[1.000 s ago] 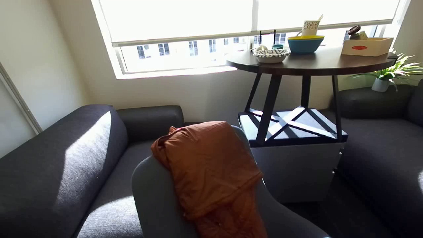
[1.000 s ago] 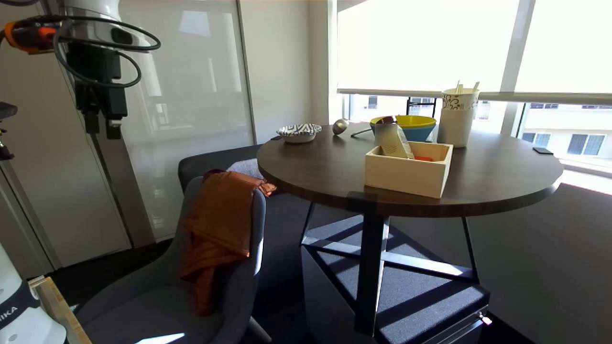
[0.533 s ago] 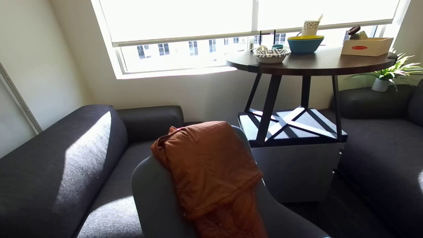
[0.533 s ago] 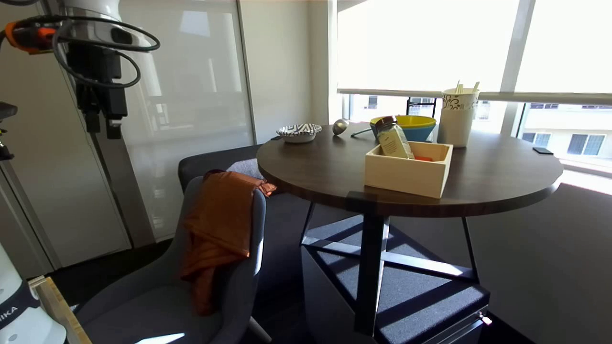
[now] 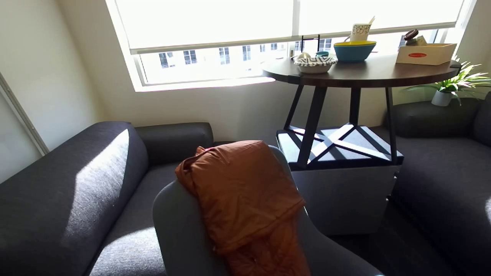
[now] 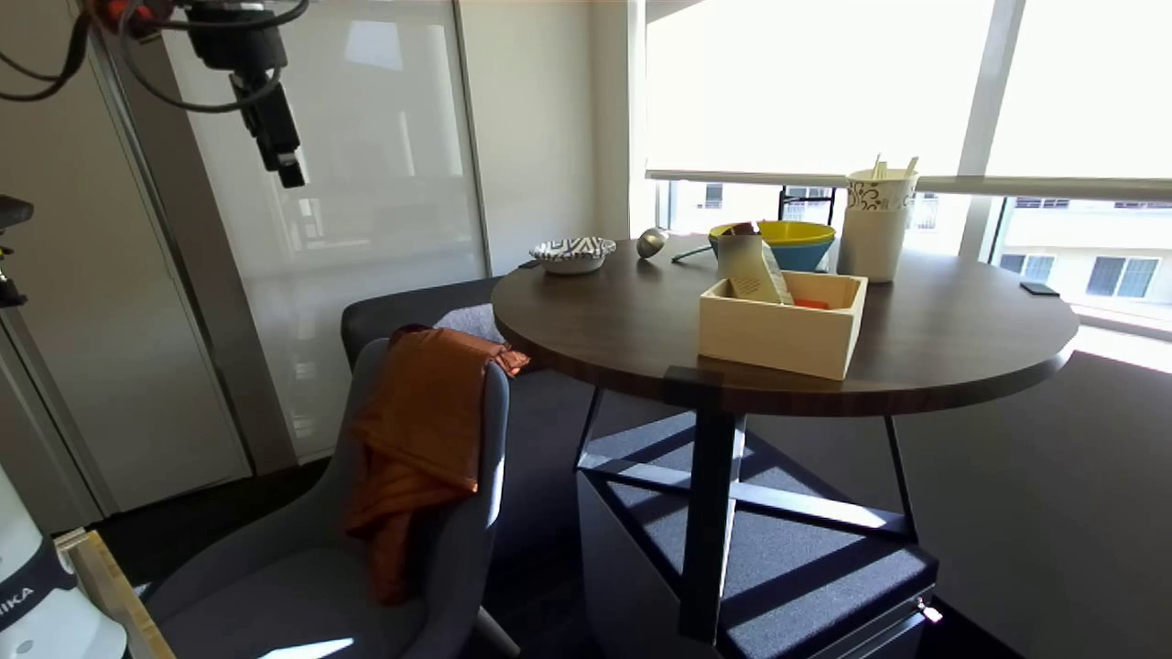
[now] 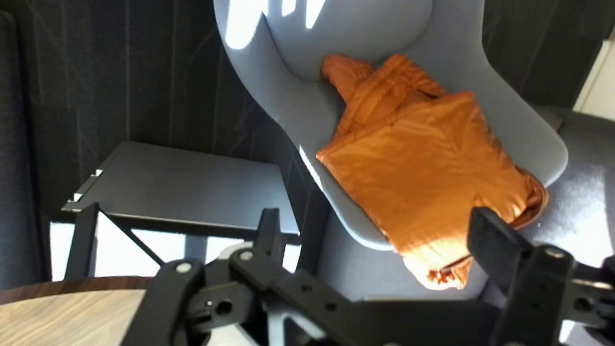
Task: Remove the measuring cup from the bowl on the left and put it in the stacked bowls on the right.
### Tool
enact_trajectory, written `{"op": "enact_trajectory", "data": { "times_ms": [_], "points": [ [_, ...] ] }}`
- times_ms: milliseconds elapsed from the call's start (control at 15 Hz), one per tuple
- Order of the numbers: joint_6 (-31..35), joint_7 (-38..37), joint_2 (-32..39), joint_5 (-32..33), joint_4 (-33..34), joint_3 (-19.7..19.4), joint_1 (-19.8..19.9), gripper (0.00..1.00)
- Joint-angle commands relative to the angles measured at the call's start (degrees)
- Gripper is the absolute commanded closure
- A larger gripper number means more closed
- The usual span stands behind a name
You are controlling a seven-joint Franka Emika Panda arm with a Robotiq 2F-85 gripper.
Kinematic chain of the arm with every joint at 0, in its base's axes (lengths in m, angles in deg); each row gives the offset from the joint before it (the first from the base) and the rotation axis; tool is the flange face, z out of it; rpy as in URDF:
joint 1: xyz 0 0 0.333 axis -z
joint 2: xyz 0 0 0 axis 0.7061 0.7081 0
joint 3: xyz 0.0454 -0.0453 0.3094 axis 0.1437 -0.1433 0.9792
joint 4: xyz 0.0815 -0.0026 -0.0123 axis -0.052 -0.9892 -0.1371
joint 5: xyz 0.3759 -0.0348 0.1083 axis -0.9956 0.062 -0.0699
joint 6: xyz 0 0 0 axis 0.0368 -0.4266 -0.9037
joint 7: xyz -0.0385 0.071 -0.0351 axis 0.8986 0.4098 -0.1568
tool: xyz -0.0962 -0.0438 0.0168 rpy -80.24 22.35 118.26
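My gripper point(image 7: 377, 226) is open with nothing between its fingers in the wrist view. In an exterior view the gripper point(image 6: 291, 174) hangs high above the chair, left of and well apart from the table. A black-and-white patterned bowl point(image 5: 315, 66) stands on the table; it also shows at the table's left point(image 6: 573, 256). Stacked bowls, yellow inside blue point(image 5: 355, 53), stand to its right and show in both exterior views point(image 6: 797, 245). No measuring cup is clearly seen. A small teal thing point(image 5: 322, 54) shows behind the patterned bowl's rim; I cannot tell what it is.
An orange jacket point(image 7: 423, 168) lies over a grey chair point(image 7: 298, 101) below the gripper. The round dark table point(image 6: 595, 311) also holds a wooden box point(image 6: 778, 334) with a jar point(image 6: 753, 270), a tall patterned cup point(image 6: 877, 229) and a round metal piece point(image 6: 652, 243).
In an exterior view, my gripper has moved up and to the right and turned, so that its fingers now overlap and tilt. The things on the table have not moved.
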State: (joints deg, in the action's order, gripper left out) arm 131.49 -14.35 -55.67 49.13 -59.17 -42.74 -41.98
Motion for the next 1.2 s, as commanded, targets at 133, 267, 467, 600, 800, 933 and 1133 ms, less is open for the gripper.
{"op": "enact_trajectory", "data": {
  "times_ms": [133, 267, 467, 600, 800, 933, 1133],
  "points": [
    [6.15, -9.70, 8.20, -1.80, 12.81, 0.40, 5.17, 0.00],
    [11.43, -13.04, 10.17, -0.13, 15.49, 1.62, 6.71, 0.00],
    [17.70, -18.78, 15.39, 4.80, 20.95, 3.84, 9.81, 0.00],
    [18.77, -24.52, 18.72, 8.32, 24.44, 5.13, 12.07, 0.00],
    [18.32, -23.02, 17.01, 8.28, 22.02, 3.12, 9.87, 0.00],
    [18.32, -22.84, 17.35, 8.22, 21.91, 2.90, 9.58, 0.00],
    [18.29, -22.80, 16.72, 8.18, 21.81, 2.91, 9.47, 0.00]
  ]
}}
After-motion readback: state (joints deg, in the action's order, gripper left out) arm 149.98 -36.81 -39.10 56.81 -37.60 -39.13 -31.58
